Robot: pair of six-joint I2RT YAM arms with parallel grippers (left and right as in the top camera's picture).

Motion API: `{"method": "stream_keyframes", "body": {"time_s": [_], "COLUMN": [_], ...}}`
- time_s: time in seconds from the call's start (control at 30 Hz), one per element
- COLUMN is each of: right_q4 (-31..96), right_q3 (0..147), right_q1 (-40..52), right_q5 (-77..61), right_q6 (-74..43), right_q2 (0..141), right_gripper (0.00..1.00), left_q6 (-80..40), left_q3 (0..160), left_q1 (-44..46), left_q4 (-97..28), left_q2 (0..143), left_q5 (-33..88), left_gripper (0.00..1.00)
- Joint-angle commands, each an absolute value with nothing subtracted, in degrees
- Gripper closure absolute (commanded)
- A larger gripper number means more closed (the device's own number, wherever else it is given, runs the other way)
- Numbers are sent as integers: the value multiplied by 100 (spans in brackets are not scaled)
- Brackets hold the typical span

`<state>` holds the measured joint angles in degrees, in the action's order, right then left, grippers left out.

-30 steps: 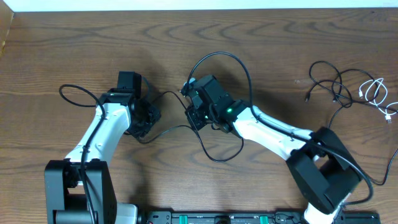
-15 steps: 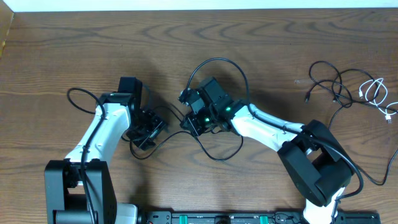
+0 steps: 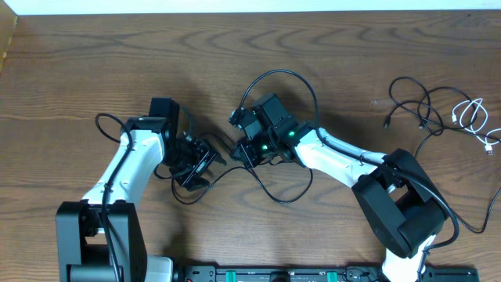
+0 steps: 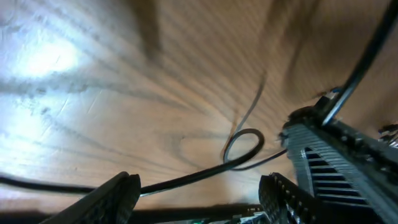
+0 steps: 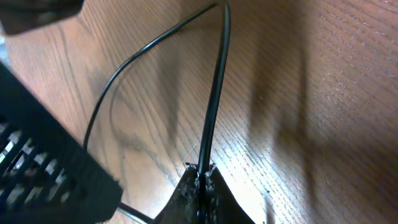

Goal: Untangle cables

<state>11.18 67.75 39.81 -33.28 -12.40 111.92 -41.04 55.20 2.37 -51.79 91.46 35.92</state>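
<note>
My right gripper (image 3: 241, 150) is at the table's centre, shut on a black cable (image 5: 214, 93) that rises from its closed tips (image 5: 200, 177). The same cable (image 3: 276, 201) sags in a loop on the wood below both grippers. My left gripper (image 3: 202, 163) stands open just left of the right one. In the left wrist view the cable (image 4: 186, 180) runs loose across the gap between the spread fingers (image 4: 202, 186), touching neither. More thin black cable (image 3: 412, 99) lies coiled at the far right beside the white cable (image 3: 472, 116); I cannot tell whether it joins the held one.
Thicker black arm wires arch over the right wrist (image 3: 274, 73) and loop beside the left arm (image 3: 102, 125). The right arm's base (image 3: 403, 211) stands at the front right, the left arm's base (image 3: 98, 235) at the front left. The table's back edge (image 3: 250, 11) runs along the top.
My left gripper has opened and let go of the black cable while shifting right toward the right gripper. The right gripper stays shut on the cable, nearly in place.
</note>
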Motion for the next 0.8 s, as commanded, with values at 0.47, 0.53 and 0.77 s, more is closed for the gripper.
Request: {"method": "stream_keyframes", "body": {"time_s": [0.47, 0.53, 0.77], "right_q4": [1162, 1164, 1247], "right_q3": [6770, 6770, 6770], "right_q1": [3979, 3979, 3979], "right_q5": [-3428, -3428, -3428], "right_q6": [-1151, -1151, -1151], "right_q2": [11220, 11220, 11220], "right_gripper": [96, 96, 96], "left_q6": [-5041, -5317, -5830], "left_q3": [5485, 5485, 5485], "left_q1": [250, 250, 250], "left_q4": [-5706, -5616, -5417], "left_q2": [9172, 9172, 9172], "left_q5": [3000, 2626, 2571], "left_gripper": [33, 33, 32]}}
